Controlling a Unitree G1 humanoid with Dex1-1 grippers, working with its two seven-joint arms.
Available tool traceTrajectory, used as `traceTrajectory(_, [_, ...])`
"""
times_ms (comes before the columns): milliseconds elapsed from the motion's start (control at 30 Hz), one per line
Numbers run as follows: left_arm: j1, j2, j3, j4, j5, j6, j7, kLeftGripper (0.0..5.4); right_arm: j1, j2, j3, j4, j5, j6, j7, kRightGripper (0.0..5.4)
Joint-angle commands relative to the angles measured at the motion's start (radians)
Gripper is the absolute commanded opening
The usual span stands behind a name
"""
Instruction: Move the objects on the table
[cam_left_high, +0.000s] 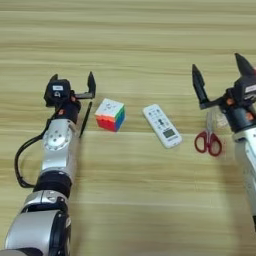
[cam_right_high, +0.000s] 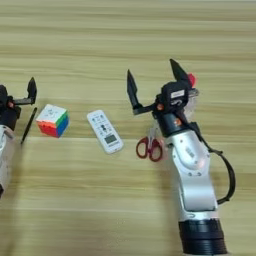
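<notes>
Right gripper (cam_right_high: 156, 82) fingers spread wide, empty, above the scissors (cam_right_high: 150, 145). Bottle (cam_right_high: 190, 95) sits behind it: descend squarely, avoid toppling it. Left gripper (cam_left_high: 73, 86) open, idle beside the pen (cam_left_high: 85, 120).

No legible text, brand or nr to be made out anywhere. Remote (cam_left_high: 162, 125) buttons and small display: markings too small to be read. Cube (cam_left_high: 110, 114) faces: plain colours only.

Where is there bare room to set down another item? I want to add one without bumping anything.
The far table beyond everything is bare, as is the near strip between the arms. The middle row is crowded: pen, cube, remote, scissors, with the bottle hidden behind the open right gripper. The open left gripper hovers by the pen.
</notes>
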Motion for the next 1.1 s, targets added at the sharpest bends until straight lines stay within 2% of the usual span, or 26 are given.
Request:
traceTrajectory(33, [-0.015,-0.005,-0.005,0.006,0.018,-0.009,0.007,5.40,-0.011,-0.035,-0.067,-0.032,0.028,0.024,-0.016,5.36])
traceTrajectory(333, [-0.015,-0.008,-0.008,0.007,0.021,-0.015,0.013,5.40,-0.043,-0.123,-0.234,0.029,0.054,0.036,-0.066,5.36])
traceTrajectory(633, [-0.013,-0.007,-0.007,0.004,0.023,-0.015,0.012,5.40,-0.083,-0.145,-0.342,0.155,0.046,0.021,-0.183,5.36])
traceTrajectory(833, [-0.010,-0.009,-0.004,-0.003,0.027,-0.015,0.008,5.40,-0.115,-0.158,-0.352,0.310,0.017,-0.011,-0.220,5.36])
traceTrajectory(1100, [-0.003,-0.013,-0.009,-0.018,0.029,-0.014,-0.002,5.40,-0.174,-0.179,-0.336,0.641,-0.042,-0.123,-0.270,5.36])
